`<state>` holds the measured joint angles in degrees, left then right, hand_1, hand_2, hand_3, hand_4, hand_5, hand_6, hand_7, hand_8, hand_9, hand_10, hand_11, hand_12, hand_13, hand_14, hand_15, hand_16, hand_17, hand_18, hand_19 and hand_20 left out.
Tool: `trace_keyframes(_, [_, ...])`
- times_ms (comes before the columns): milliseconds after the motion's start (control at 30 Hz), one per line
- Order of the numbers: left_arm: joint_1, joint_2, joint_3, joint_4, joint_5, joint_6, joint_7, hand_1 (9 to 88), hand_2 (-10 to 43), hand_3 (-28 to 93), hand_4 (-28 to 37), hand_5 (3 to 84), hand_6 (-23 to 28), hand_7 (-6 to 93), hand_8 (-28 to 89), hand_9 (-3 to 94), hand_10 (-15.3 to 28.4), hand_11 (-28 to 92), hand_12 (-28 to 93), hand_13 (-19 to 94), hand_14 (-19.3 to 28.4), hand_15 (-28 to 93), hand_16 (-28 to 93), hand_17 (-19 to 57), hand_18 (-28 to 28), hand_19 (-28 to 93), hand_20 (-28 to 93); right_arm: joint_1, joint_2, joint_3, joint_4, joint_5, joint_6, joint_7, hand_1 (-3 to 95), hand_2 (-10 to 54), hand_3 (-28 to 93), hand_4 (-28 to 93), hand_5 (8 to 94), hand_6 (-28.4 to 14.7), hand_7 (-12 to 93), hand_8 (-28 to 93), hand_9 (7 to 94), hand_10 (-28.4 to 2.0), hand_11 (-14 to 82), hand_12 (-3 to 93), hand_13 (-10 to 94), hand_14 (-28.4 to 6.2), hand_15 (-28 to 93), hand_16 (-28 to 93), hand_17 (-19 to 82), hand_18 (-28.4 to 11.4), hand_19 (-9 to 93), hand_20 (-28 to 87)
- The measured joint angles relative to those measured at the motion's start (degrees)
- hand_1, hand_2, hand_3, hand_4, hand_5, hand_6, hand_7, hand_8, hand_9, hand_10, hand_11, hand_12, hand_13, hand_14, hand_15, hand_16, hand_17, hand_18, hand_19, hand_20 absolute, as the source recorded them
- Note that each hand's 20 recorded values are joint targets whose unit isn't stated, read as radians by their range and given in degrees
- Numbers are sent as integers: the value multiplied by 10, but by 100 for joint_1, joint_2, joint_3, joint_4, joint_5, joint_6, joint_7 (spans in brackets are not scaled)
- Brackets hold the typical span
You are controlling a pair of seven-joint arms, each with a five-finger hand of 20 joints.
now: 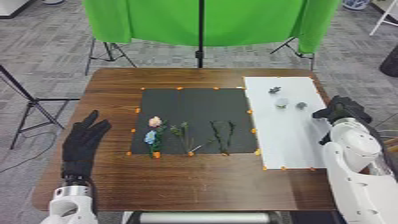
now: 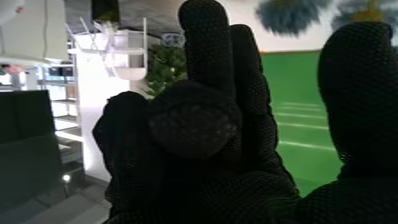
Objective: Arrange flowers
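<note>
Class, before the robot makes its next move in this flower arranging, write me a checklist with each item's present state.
1. Left hand free: ok, fingers straight, nothing held.
2. Right hand free: ok, nothing held.
3. Pink flower and blue flower on the black mat: ok, at its left side.
4. Stems gathered with the flowers: not ok, they lie apart to the right.
5. Small pieces on the white sheet identified: cannot tell, too small.
6. Right hand clear of the sheet: cannot tell, it overlaps the right edge, but its height is unclear.
</note>
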<state>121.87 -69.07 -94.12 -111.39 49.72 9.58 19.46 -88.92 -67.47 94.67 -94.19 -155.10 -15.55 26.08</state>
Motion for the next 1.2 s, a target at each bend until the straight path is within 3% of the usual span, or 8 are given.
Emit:
trace_keyframes(200, [0,0,0,0,5,-3,-27,180,2,673,-282,437,45,50,-49,470,136,146,130,378,161,110,29,88,107,36,218,-90,-117,52,240,-18,447,-86,399,-95,598,-136,652,16,132,-84,804,-117,225,232,908,-20,612,331,639,-117,932,609])
trace_keyframes(367, [0,0,0,0,8,-12,-43,183,0,674,-280,437,45,50,-50,470,137,146,130,377,162,110,29,88,107,36,218,-117,-184,35,276,-13,619,-149,375,-95,594,-138,631,-13,117,-80,793,-128,204,217,906,-19,605,333,641,-115,932,604])
trace_keyframes(700, [-1,-8,2,0,13,-22,-43,188,-4,674,-274,437,44,52,-50,471,136,147,129,378,162,110,29,87,108,37,219,98,-217,-44,168,101,-21,-31,362,-95,563,-135,596,-60,79,-61,767,-149,175,202,900,-20,585,336,637,-104,932,569])
trace_keyframes(900, [-5,-15,2,0,14,-25,-37,193,-4,672,-270,437,45,52,-51,470,136,148,130,378,161,110,29,87,108,38,219,368,-287,-186,458,80,137,-29,475,-95,579,-145,648,-36,114,-66,829,-132,200,204,926,-11,577,329,656,-95,932,560])
trace_keyframes(933, [-6,-17,2,0,15,-28,-37,193,-4,672,-269,437,45,52,-51,470,136,148,130,378,161,110,29,88,108,37,218,409,-297,-215,515,58,186,-24,508,-95,561,-144,661,-33,120,-70,842,-124,184,242,928,-10,575,333,658,-94,932,559])
trace_keyframes(1067, [-6,-25,1,0,18,-32,-35,198,-5,670,-265,437,45,53,-50,470,136,148,129,377,162,110,28,87,108,38,219,494,-340,-287,609,-11,277,23,654,-95,455,-98,750,-30,131,114,911,-99,100,365,936,-5,579,328,673,-87,932,551])
trace_keyframes(1200, [0,-38,-13,0,18,-32,-31,201,-6,668,-259,437,45,53,-51,470,136,148,129,377,162,110,29,87,108,39,218,494,-343,-313,581,26,334,59,697,-95,454,-92,798,-31,151,139,925,-94,109,380,937,-2,584,323,676,-84,932,550])
